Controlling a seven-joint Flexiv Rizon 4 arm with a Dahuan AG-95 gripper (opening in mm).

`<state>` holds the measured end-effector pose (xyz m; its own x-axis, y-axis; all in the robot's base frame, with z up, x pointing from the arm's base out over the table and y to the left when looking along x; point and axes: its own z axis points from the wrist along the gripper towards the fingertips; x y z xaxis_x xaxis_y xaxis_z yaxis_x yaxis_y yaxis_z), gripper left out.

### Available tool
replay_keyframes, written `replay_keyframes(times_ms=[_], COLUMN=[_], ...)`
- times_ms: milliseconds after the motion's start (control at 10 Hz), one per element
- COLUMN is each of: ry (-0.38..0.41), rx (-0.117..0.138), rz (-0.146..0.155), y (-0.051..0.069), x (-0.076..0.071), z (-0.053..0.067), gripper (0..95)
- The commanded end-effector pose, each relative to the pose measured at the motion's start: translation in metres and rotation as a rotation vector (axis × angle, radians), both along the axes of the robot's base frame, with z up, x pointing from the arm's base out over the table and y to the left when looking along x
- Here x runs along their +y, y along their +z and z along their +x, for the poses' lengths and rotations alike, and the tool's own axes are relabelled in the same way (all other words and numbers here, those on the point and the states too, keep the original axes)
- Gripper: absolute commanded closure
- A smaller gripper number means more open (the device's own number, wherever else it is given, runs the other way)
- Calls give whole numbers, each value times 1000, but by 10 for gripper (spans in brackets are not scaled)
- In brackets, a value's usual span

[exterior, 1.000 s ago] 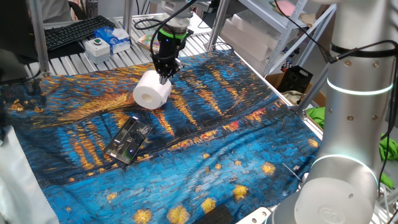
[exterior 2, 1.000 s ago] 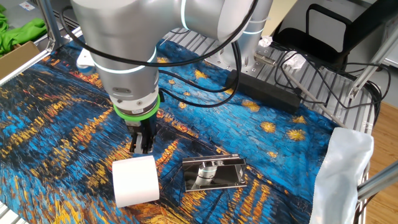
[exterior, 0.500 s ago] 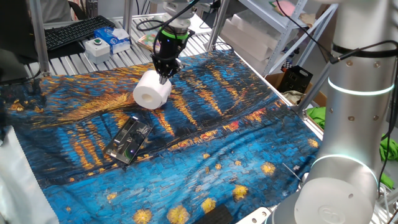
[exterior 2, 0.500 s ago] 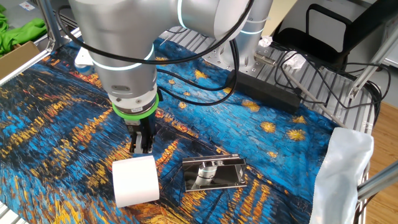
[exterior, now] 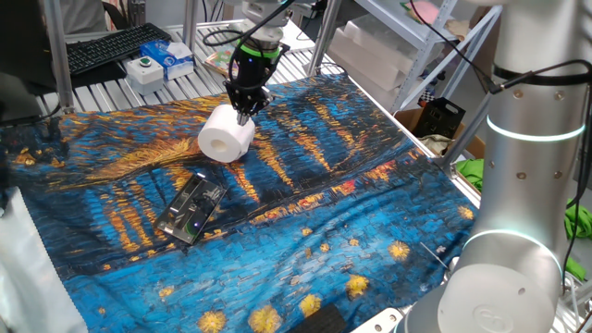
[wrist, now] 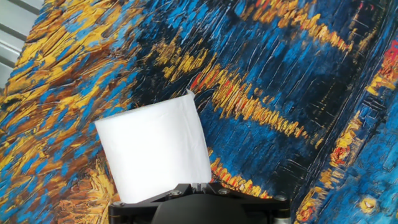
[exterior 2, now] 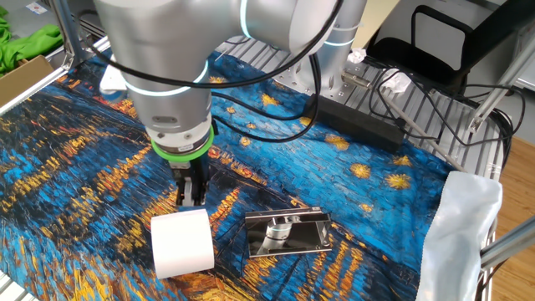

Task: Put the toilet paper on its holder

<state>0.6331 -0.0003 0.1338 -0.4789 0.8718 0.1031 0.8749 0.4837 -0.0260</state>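
Note:
The toilet paper (exterior: 226,135) is a plump white roll lying on its side on the blue-and-orange cloth; it also shows in the other fixed view (exterior 2: 181,243) and fills the lower left of the hand view (wrist: 154,149). My gripper (exterior: 244,116) hangs tip-down just above the roll's far upper edge, with its fingers pressed together and nothing between them (exterior 2: 191,199) (wrist: 198,184). The holder (exterior: 191,209), a flat shiny metal plate with a bar, lies on the cloth a short way from the roll (exterior 2: 287,232).
A keyboard (exterior: 111,46), a white-and-blue box (exterior: 171,55) and a white button box (exterior: 146,69) sit beyond the cloth's far edge. A black power strip (exterior 2: 359,121) and cables lie by the arm's base. A white bag (exterior 2: 460,226) hangs at the table's side.
My gripper has not moved. The roll and the holder have not moved.

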Motion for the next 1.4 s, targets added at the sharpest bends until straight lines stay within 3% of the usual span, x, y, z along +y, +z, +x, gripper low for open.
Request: replay_keyframes(times_ms=[100,500,1100,1400], ry=[13,11,-71,-20], rx=[-11,-28,-19,-18], rz=[4,-1,40,41], y=[0,0,0,0], x=[-1,-1,-1,0], z=[-2,-2,-2,-2], gripper=[950,950,950,950])
